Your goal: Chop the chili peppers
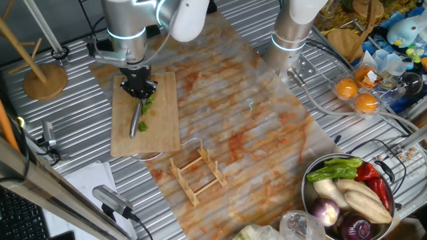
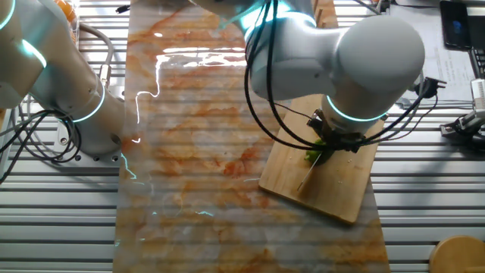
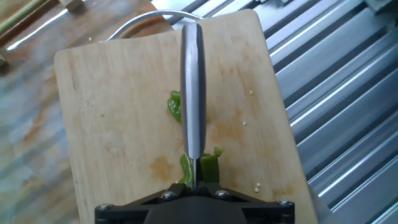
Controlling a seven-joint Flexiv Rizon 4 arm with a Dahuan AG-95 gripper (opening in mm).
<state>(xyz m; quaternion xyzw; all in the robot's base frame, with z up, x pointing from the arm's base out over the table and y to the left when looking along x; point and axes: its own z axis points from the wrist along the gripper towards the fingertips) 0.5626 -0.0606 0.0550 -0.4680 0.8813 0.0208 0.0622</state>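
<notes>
- The black two-finger pincer hangs over the upper part of a pale rectangular bamboo cutting board in the left of the one fixed view, pinching a knife with a rounded silver metal handle between its pressed-in fingers.
- In the hand view the knife runs straight up the middle of the frame from the pincer's black base at the bottom edge, lying along the length of the board.
- The chili peppers, glossy bright green chunks, lie on the board right at the knife: two pieces at the lower centre of the hand view, one on each side of the knife just above the pincer, and a third curved piece touching the knife's left side near the middle of the frame.
- A few pale seeds are scattered on the wood to the right of the knife.
- In the other fixed view the green pieces show just under the arm's wrist, right of centre.
- The board rests on a translucent sheet stained orange-red spread over the ribbed metal surface.
- A small wooden rack stands on the sheet below the board.
- A metal bowl of mixed vegetables sits at the lower right.
</notes>
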